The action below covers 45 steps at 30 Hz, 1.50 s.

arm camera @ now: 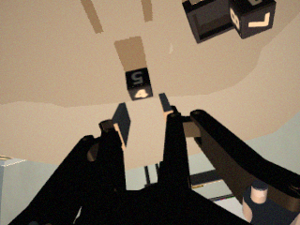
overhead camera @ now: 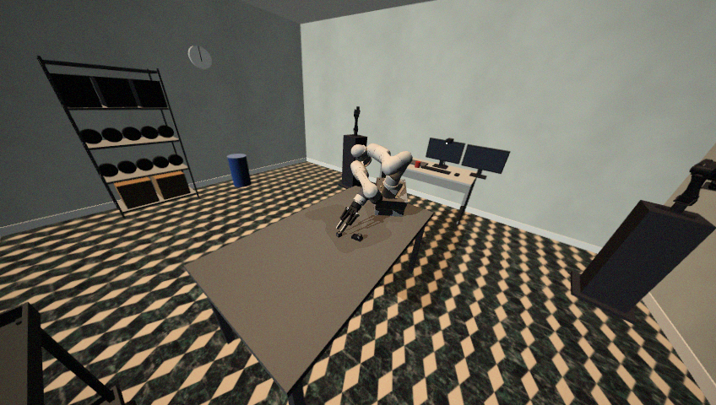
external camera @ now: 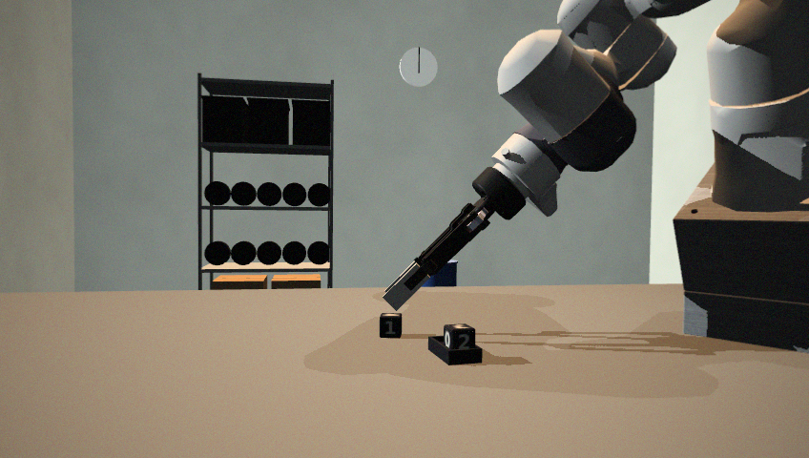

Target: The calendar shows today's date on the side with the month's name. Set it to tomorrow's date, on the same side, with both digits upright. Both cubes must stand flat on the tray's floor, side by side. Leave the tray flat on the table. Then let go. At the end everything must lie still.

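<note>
A loose black cube [overhead camera: 339,234] [external camera: 390,325] [arm camera: 139,83] stands flat on the table, off the tray. It shows a 1 in the exterior view, and a 4 on top with a dark 5 on a side in the wrist view. The black tray [external camera: 465,357] [arm camera: 191,24] lies flat on the table. A second cube [external camera: 460,336] [arm camera: 255,21] stands at one end of it, showing 0 and 2 in the exterior view and a 7-like digit on top in the wrist view. My gripper [external camera: 390,303] [arm camera: 143,108] is partly open, empty and tilted, just above the loose cube. The month's name is not visible.
The brown table [overhead camera: 281,281] [external camera: 227,385] bears the tray and the loose cube. The robot's base [overhead camera: 390,205] [external camera: 737,266] stands at the table's end, beyond the tray. The shelf rack, blue bin and desk stand away from the table.
</note>
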Available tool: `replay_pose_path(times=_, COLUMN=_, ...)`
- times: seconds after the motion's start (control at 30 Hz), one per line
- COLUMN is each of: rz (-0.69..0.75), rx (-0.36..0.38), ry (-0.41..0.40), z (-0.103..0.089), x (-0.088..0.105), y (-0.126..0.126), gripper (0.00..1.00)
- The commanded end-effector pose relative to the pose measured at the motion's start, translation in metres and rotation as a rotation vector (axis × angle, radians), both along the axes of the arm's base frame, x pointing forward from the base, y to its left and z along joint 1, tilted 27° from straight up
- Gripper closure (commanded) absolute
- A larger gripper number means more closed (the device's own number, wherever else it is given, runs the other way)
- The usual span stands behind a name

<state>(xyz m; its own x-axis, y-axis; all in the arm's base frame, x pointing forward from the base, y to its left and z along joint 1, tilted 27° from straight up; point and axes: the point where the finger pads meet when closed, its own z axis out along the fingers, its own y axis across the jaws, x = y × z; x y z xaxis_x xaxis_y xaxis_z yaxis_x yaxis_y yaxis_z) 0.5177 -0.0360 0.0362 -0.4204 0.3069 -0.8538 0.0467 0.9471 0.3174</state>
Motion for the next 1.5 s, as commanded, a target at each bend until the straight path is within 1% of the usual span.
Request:
replay_pose_path(times=0.0, rz=-0.015, rx=0.021, ry=-0.005, z=-0.001, x=0.002, y=0.000, gripper=0.72)
replay_pose_path(times=0.5, rz=-0.015, rx=0.021, ry=-0.005, z=-0.025, x=0.012, y=0.008, gripper=0.72)
replay_pose_path(times=0.93, rz=-0.015, rx=0.021, ry=-0.005, z=-0.033, x=0.015, y=0.011, gripper=0.72)
replay_pose_path(times=1.47, rz=-0.015, rx=0.021, ry=-0.005, z=-0.034, x=0.015, y=0.011, gripper=0.72)
